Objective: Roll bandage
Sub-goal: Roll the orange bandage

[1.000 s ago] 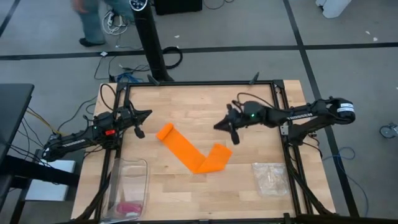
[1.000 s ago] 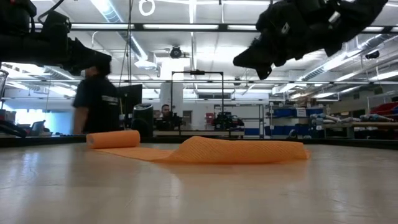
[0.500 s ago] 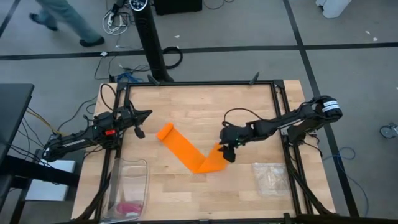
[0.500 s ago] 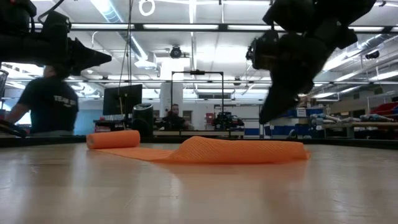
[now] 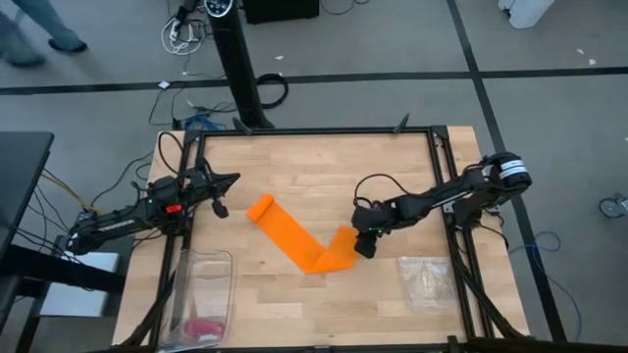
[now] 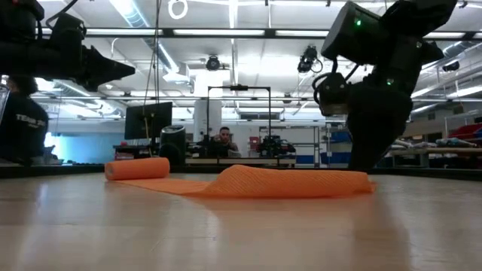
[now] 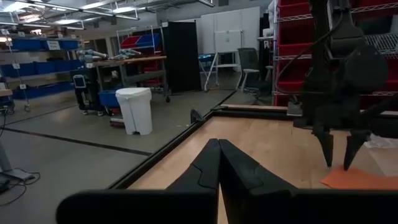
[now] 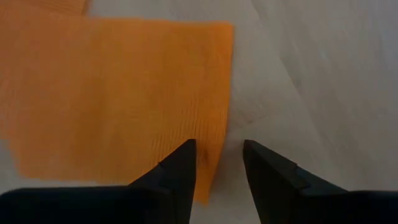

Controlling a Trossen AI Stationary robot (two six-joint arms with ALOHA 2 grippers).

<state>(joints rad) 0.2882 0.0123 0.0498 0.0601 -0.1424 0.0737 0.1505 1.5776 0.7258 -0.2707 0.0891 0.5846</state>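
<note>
I am at the pick-up step: my right tool [image 8: 217,165] hangs low over the loose flat end of the bandage [image 5: 299,240], fingers apart straddling its edge, so next I judge I must drop and pinch that edge. From the bandage, its rolled end points toward my left tool [image 5: 218,194], waiting shut; whether my fingertips touch the bench [image 5: 324,167] is hidden.

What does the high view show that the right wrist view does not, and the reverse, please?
Only the high view shows the bandage's rolled end, the left hand waiting at the table's left edge, the clear plastic bag and the clear bin holding a pink bundle. Only the right wrist view shows the right hand's fingers parted, one over the bandage's flat end, one over bare wood. Both show the orange bandage and the wooden table.
</note>
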